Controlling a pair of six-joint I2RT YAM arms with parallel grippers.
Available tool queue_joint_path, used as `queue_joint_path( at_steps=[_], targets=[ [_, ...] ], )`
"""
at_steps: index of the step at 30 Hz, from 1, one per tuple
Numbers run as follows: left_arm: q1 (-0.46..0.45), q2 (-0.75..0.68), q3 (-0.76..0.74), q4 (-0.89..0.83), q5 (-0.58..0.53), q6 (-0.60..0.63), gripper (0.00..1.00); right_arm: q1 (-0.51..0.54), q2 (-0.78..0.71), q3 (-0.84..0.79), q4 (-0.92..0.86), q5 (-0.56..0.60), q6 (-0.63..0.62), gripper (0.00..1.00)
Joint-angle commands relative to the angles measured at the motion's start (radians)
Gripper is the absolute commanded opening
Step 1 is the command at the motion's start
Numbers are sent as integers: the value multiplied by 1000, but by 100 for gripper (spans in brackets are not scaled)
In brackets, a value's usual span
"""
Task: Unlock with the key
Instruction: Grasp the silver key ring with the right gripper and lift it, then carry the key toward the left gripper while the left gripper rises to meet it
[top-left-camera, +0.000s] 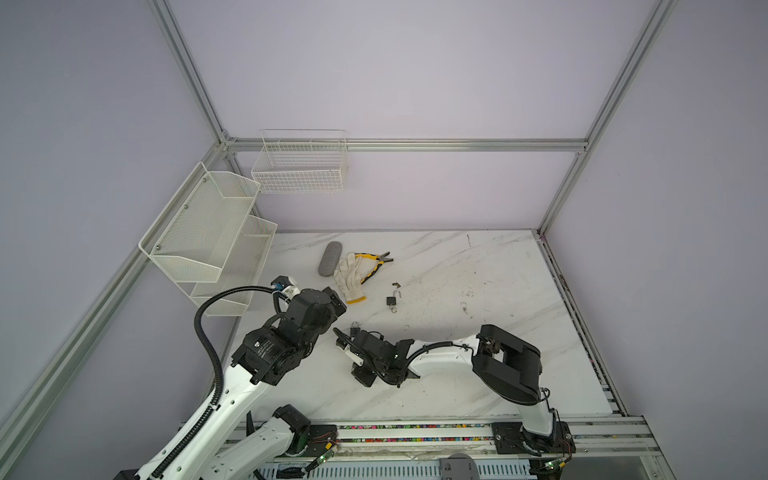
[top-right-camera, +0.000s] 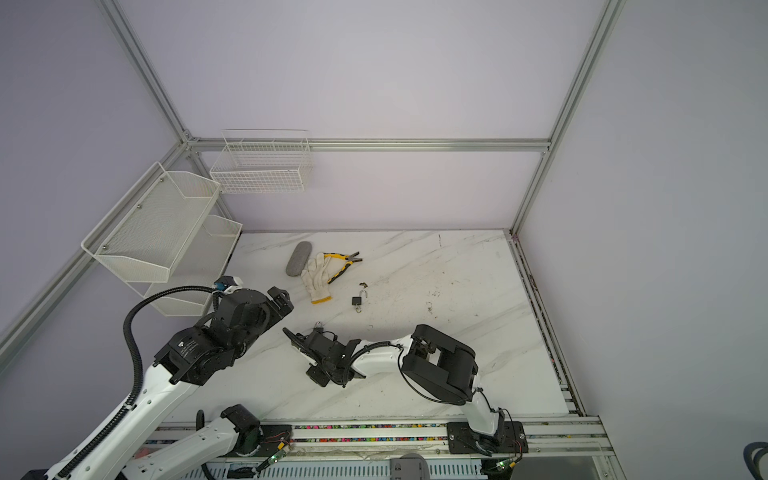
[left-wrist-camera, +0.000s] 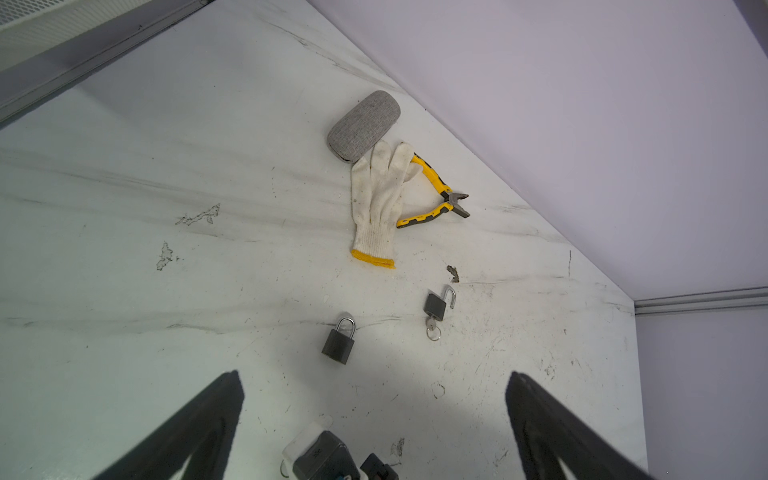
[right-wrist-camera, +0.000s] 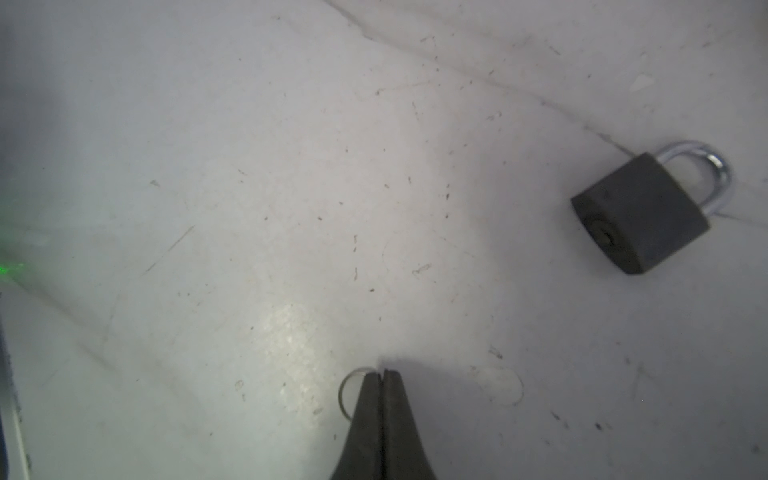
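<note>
Right gripper (right-wrist-camera: 382, 374): fingers pressed fully together, low at table (right-wrist-camera: 208, 208). Key ring (right-wrist-camera: 341, 392) peeks out beside them, so key seems pinched between; blade itself hidden. Grip at key head probably meant to leave blade free for keyhole. Left gripper (left-wrist-camera: 374, 373): spread wide, empty, hovering, perhaps ready to steady lock. Closed padlock (right-wrist-camera: 640, 212) lies flat near right gripper, to far right of it, not touching; keyhole end turned toward fingers. Open padlock (left-wrist-camera: 436, 305) with own key lies farther right.

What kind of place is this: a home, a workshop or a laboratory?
Probably a laboratory robot cell: plain panels in an aluminium frame, a left arm and a right arm mounted on a base rail.
</note>
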Motion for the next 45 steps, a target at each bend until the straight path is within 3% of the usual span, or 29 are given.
queue_joint_path(
  at_steps=[1, 17, 23, 27, 36, 45],
  targets=[
    [8, -3, -20, 0, -26, -8, 100, -9, -47, -34, 14, -2, 15, 0],
    [8, -26, -11, 49, -21, 81, 100, -95, -208, -155, 148, 49, 142, 0],
    [7, -63, -61, 153, -11, 199, 100, -157, -297, -168, 136, 67, 218, 0],
    [7, -106, -159, 317, 7, 349, 100, -205, -355, -156, 97, 51, 265, 0],
    [10, -122, -395, 767, 223, 667, 96, -335, -470, -86, -74, 16, 298, 0],
    [9, 20, -489, 1017, 443, 801, 84, -435, -544, -19, -221, -25, 326, 0]
  ],
)
